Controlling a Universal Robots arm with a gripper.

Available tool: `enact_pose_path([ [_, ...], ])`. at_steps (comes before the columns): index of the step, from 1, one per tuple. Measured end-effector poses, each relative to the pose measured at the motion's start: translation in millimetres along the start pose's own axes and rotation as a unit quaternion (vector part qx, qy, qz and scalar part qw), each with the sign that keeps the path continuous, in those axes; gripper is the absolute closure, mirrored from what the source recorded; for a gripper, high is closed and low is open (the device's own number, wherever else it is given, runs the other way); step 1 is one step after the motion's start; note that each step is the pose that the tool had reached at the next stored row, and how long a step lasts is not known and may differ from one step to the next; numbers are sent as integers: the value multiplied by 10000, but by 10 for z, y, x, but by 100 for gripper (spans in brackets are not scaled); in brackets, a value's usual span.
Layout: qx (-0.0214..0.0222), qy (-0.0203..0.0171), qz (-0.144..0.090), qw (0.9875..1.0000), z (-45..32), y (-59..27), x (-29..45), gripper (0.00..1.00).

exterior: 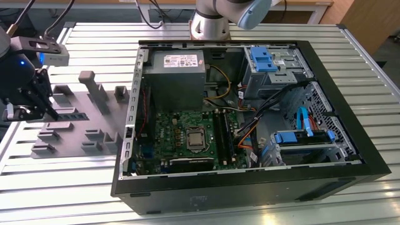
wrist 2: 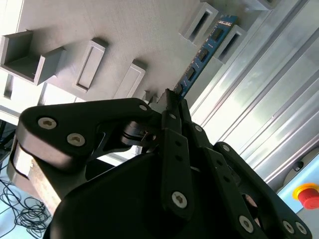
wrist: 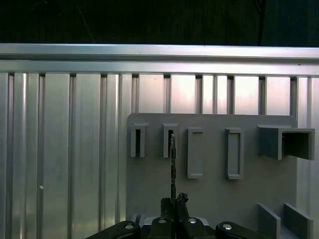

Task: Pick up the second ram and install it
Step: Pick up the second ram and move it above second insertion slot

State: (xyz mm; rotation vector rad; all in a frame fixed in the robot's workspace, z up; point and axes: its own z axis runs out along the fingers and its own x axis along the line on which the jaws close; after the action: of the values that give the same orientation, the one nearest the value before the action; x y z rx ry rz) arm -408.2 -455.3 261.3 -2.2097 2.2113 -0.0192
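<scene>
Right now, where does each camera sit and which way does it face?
Exterior view: from above, looking down on computer case, grey tray, gripper, arm base.
First wrist view: at the wrist, past the gripper, at the second ram edge-on.
Second wrist view: behind the gripper, facing the ram's chip side.
Shared: gripper, ram, tray.

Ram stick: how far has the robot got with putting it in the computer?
Early on. Done: the hand is shut on one end of the ram. In hand: the pickup, as the ram is held above the posts of the grey tray. Left: the ram is not yet at the motherboard in the open case.
</scene>
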Motion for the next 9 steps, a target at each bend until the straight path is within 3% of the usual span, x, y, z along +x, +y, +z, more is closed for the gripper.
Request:
enact_pose_path([
  [9, -1, 0, 0, 10000, -49, -1, 0, 86],
])
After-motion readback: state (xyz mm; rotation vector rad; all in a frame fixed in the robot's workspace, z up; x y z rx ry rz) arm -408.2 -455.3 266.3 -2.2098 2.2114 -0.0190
